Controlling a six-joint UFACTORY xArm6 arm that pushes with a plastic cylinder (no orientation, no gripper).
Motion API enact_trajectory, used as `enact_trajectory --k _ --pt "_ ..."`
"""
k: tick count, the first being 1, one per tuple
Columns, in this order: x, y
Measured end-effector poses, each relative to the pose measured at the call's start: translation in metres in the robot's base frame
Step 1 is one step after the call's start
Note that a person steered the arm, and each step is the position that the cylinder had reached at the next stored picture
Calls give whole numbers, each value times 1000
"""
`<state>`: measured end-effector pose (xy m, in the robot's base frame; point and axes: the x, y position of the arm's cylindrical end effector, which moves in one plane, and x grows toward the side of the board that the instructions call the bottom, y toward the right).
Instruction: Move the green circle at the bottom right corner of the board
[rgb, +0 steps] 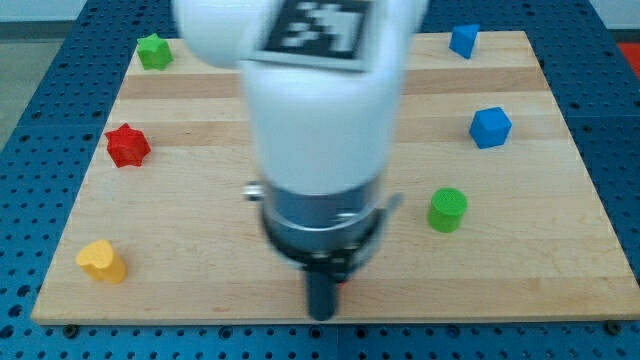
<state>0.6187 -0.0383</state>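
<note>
The task looks barely begun: the green circle stands on the right half of the board, well short of the bottom right corner, with bare wood between it and both the right edge and the bottom edge, so the whole push to the corner is left. My tip sits near the bottom edge at about the middle, well apart from the circle and to its lower left; it is a plain rod holding nothing, though the arm's blurred body hides part of it and something small and reddish beside it cannot be made out. The circle is a short, upright bright green cylinder, its flat top facing up.
</note>
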Motion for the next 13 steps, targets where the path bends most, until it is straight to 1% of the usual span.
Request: enact_trajectory --k 1,2,3,4,5,6,8,9,10,11,13 --pt "0 -60" --pt "-24 -68" --pt "-78 -59" --pt "-124 -25" --pt "-146 61" --pt "-148 145" --pt "-148 138" --pt "-144 88" --pt "-143 98" --pt "-143 145" --pt "-143 130"
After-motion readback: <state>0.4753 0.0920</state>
